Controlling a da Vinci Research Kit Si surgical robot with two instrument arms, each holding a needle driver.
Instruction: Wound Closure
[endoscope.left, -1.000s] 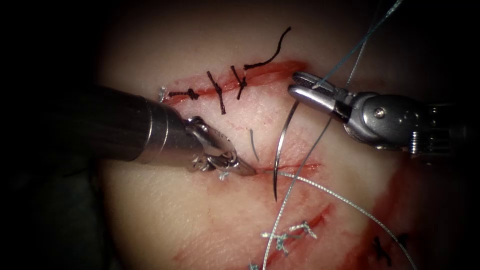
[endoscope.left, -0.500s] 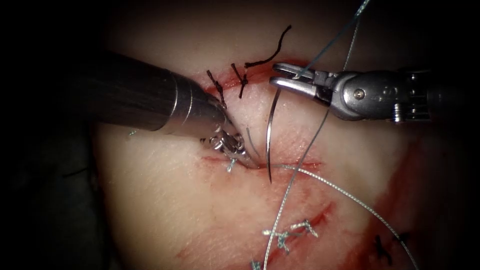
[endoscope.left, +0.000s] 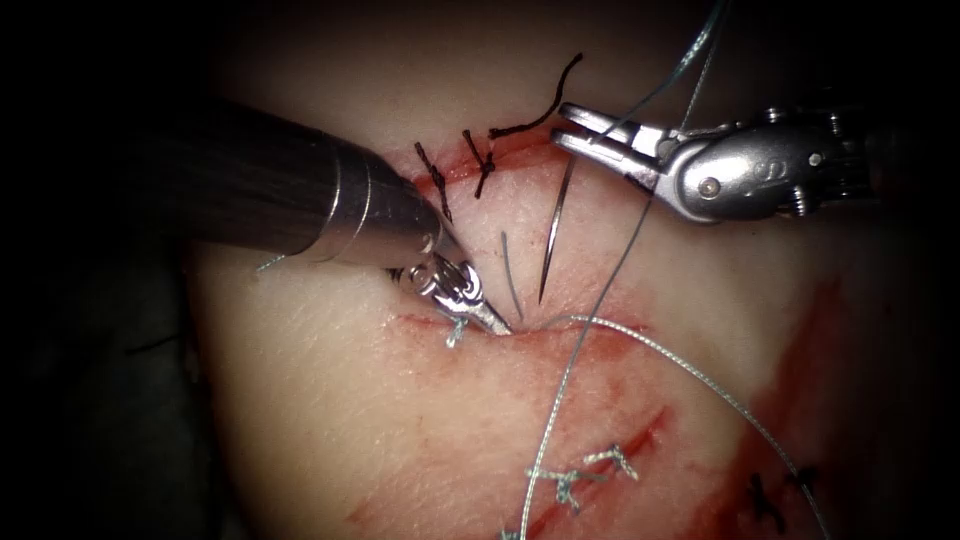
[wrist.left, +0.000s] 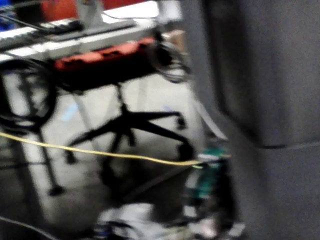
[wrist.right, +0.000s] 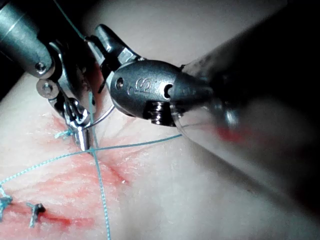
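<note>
On the tissue (endoscope.left: 330, 400) the middle cut (endoscope.left: 590, 330) lies crosswise. My right tool (endoscope.left: 568, 122) is above it, jaws shut on the curved needle (endoscope.left: 555, 230) near its thread end. The needle hangs free of the tissue, its tip just above the cut. The right wrist view shows this tool (wrist.right: 102, 37) and the needle's arc (wrist.right: 109, 115). My left tool (endoscope.left: 497, 322) comes in from the left, its closed jaws pressed to the cut where the thread (endoscope.left: 680, 375) leaves the tissue, pinching it there. It appears as well in the right wrist view (wrist.right: 82, 142). A short thread tail (endoscope.left: 510, 275) stands beside it.
An upper cut (endoscope.left: 520, 145) carries black stitches (endoscope.left: 436, 180). A lower cut holds pale blue knots (endoscope.left: 575, 475). Red fluid (endoscope.left: 800, 380) stains the tissue at the right, by a black stitch (endoscope.left: 765, 495). Thread (endoscope.left: 690, 60) runs up from the right tool.
The right tool has risen, lifting the needle so that its tip went from below the middle cut to just above it. The left shaft swung up and right, its tip staying at the cut.
</note>
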